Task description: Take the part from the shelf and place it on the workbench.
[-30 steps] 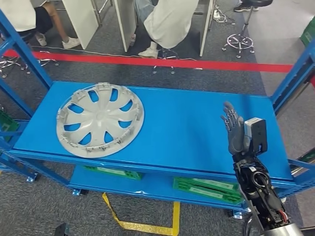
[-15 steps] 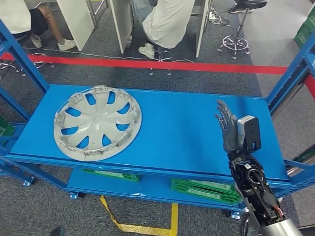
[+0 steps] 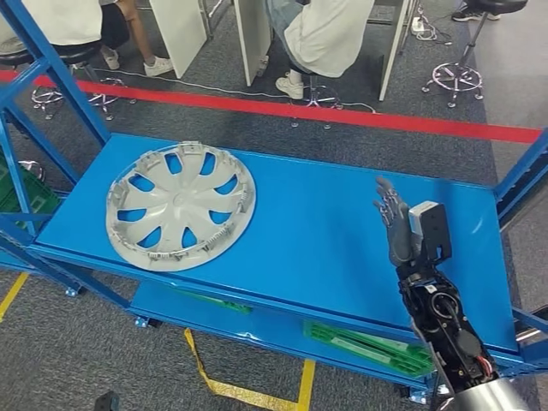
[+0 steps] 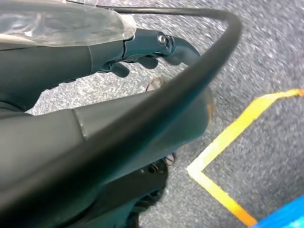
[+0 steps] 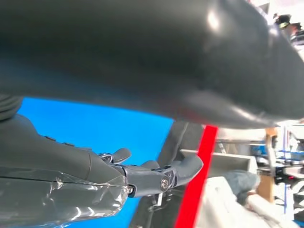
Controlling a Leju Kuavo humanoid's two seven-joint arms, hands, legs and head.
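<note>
The part is a silver hubcap point(image 3: 181, 205) lying flat on the left half of the blue shelf point(image 3: 310, 231). My right hand point(image 3: 396, 224) is raised over the right end of the shelf, far to the right of the hubcap, fingers spread and holding nothing. The right wrist view has the same hand point(image 5: 143, 173) stretched out above the blue surface point(image 5: 90, 128). My left hand point(image 4: 150, 45) hangs low over grey carpet in the left wrist view, fingers extended and empty.
Blue uprights point(image 3: 58, 77) frame the shelf at both ends. Green crates point(image 3: 362, 342) lie on the lower level. Behind a red floor line point(image 3: 310, 111), seated people point(image 3: 323, 34) are at white desks. Yellow tape point(image 3: 213, 377) marks the floor in front.
The whole picture has shifted, so the camera has moved. My right hand stays raised and empty over the shelf's right end; the hubcap lies where it was.
</note>
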